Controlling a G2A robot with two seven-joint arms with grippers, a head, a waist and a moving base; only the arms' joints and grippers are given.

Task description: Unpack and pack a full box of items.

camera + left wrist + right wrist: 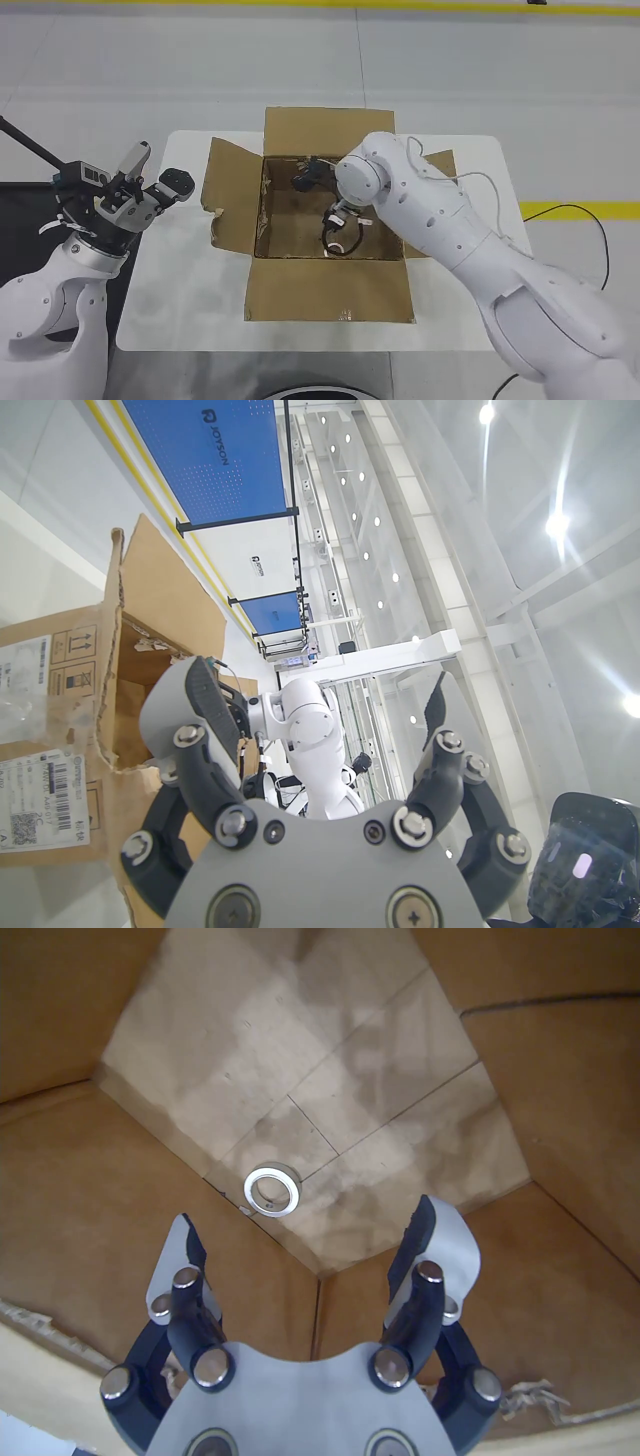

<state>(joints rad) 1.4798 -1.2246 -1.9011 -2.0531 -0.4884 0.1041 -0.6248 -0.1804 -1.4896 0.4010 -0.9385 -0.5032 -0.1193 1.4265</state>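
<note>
White table (pixel 190 300) under me, pale floor with yellow lines beyond it, and on the table the cardboard box (pixel 330 290) with all four flaps folded outward so I can get in from above.

My right arm is bent down into the box. From its wrist I look at the brown floor of the box, where one metal ring (pixel 297 1190) lies flat, close to a side wall and near a corner. It looks like a collar, with a small hole in its face. My right gripper (pixel 307 1223) hangs above it with its fingers spread wide and nothing between them; the ring sits just ahead of the gap, not yet inside it. I judge that I am lined up for a pick from above, and the wall so near will leave little room for the finger on that side.

My left gripper (pixel 155 170) is parked off the table's left edge, tilted up toward the outer side of the box, fingers apart and empty. I read that as keeping out of the right arm's way.

From above, my right arm covers much of the box's inside, so I cannot tell what else lies beneath it. A dark shape by the back wall is hard to make out; it may be part of my own wrist.
</note>
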